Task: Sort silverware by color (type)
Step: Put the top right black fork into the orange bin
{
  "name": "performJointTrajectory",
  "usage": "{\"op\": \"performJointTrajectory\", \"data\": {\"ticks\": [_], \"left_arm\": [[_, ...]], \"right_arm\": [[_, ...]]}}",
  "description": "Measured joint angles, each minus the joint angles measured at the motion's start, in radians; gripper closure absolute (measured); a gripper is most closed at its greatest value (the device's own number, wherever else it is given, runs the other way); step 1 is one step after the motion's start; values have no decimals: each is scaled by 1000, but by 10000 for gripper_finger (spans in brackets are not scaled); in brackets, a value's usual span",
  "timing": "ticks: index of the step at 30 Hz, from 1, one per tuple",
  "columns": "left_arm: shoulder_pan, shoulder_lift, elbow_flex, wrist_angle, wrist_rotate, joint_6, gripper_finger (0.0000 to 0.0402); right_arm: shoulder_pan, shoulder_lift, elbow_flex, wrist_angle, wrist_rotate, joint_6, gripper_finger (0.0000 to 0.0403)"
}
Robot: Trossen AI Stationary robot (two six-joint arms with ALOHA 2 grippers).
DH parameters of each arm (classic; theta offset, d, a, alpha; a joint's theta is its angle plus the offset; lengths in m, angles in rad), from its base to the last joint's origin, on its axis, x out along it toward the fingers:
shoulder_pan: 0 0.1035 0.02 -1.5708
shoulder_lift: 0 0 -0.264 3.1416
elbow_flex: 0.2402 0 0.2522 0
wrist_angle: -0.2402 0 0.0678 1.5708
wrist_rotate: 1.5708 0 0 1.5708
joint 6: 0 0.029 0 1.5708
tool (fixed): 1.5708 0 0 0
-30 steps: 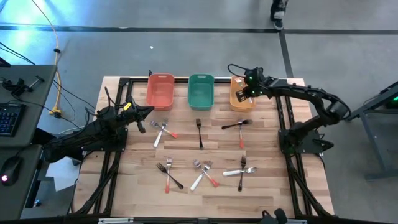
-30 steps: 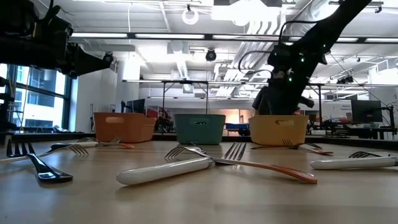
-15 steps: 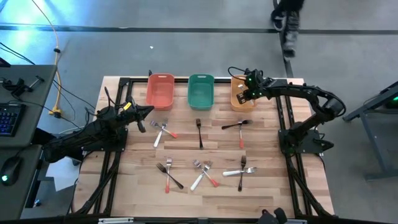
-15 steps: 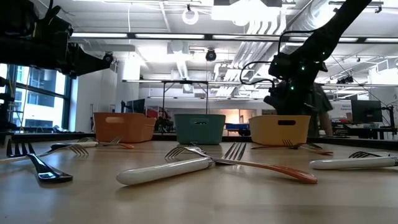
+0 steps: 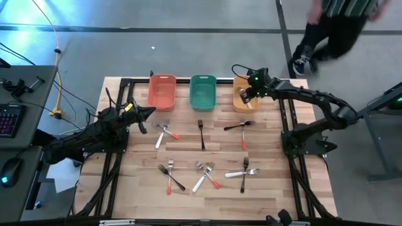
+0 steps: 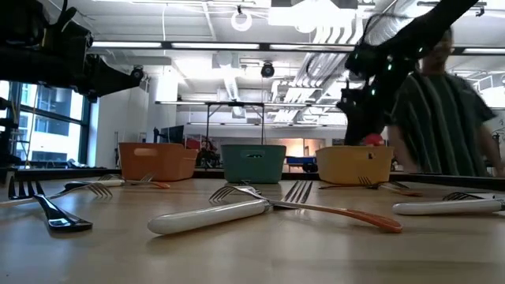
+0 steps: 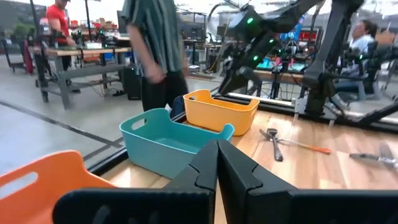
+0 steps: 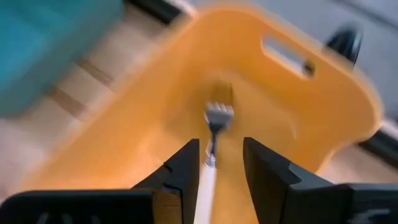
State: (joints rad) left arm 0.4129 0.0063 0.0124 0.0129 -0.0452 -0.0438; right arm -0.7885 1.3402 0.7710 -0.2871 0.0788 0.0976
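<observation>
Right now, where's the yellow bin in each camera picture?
High view: yellow bin at the table's far edge, rightmost of three, under the right gripper.
Low view: right of centre, behind the forks.
Left wrist view: centre.
Right wrist view: fills the frame.
Shared landmark: the teal bin beside it.

My wooden table (image 5: 270,194) carries three bins at its far edge: red bin (image 5: 162,92), green bin (image 5: 203,91), orange bin (image 5: 239,100). Forks with black, white and red-orange handles lie scattered across its planks.

The right end effector (image 8: 217,163), fingers parted, hangs over a white-handled fork (image 8: 212,134) in the orange bin (image 8: 311,118).
</observation>
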Motion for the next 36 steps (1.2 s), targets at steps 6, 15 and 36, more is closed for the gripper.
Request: {"op": "performJointTrajectory", "data": {"ticks": [6, 15, 36], "left_arm": [[0, 0, 0, 1, 0, -83, 401], [0, 0, 0, 2, -8, -58, 401], [0, 20, 0, -2, 45, 12, 402]], "right_arm": [[138, -157, 0, -42, 0, -70, 353], [393, -153, 0, -81, -23, -150, 395], [579, 190, 0, -172, -10, -134, 246]]}}
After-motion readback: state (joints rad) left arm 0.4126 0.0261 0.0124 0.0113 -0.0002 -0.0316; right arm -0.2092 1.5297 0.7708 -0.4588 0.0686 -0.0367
